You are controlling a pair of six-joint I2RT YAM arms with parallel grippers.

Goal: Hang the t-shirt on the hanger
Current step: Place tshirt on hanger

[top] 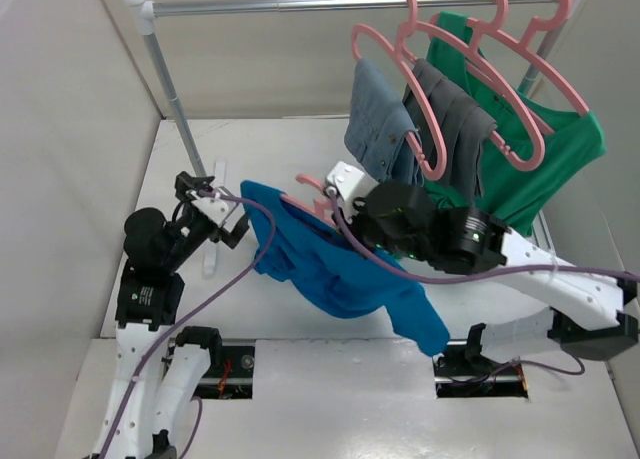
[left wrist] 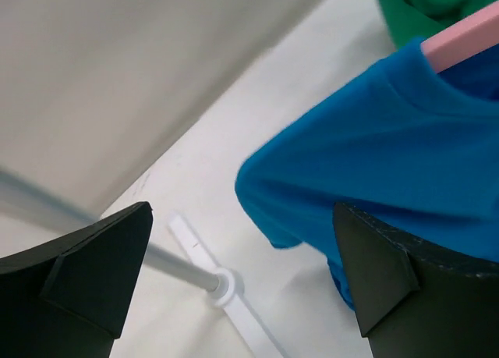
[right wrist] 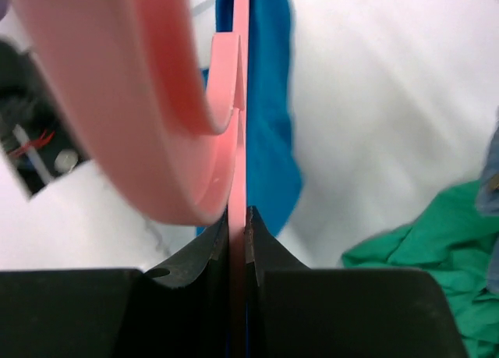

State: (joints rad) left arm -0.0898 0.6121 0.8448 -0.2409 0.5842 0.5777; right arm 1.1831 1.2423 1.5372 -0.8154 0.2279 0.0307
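The blue t-shirt (top: 330, 269) hangs over the pink hanger (top: 315, 191) above the table, one sleeve drooping toward the near edge. My right gripper (top: 345, 214) is shut on the hanger's flat neck just below the hook. The right wrist view shows that neck (right wrist: 237, 140) pinched at my right gripper (right wrist: 238, 217), with the t-shirt (right wrist: 269, 101) behind it. My left gripper (top: 232, 224) stands wide open just left of the shirt's shoulder and holds nothing. In the left wrist view the t-shirt (left wrist: 390, 147) fills the right side, a hanger arm (left wrist: 468, 38) pokes out of it, and my left gripper (left wrist: 242, 217) is apart from the cloth.
A clothes rail (top: 340, 1) runs across the back, its upright (top: 175, 99) at the left and its white foot (left wrist: 222, 288) under my left gripper. Other pink hangers on it carry a denim garment (top: 378, 124), a grey garment (top: 455, 129) and a green shirt (top: 540, 149). A wall stands on the left.
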